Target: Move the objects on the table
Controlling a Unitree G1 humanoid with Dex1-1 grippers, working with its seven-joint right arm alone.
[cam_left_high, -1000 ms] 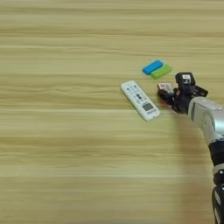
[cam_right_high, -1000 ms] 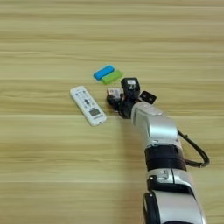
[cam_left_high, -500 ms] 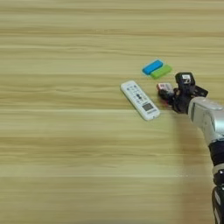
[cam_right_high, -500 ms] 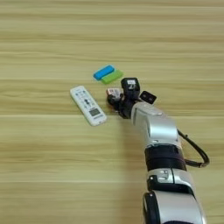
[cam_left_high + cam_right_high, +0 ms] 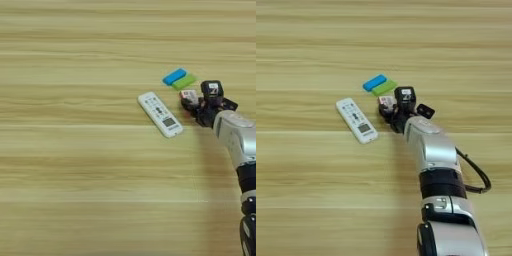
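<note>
The gripper (image 5: 390,111) holds the red piece (image 5: 386,101), which is just below the green block (image 5: 384,88) and blue block (image 5: 374,82) and to the right of the remote (image 5: 357,120). With 4 things packed this close, a sideways sweep could knock the green block or the remote. If the grip on so flat a piece is shallow, it may slip out on lifting.

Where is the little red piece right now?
The red piece is held right of centre, just right of the white remote and below the green block, in the gripper.
</note>
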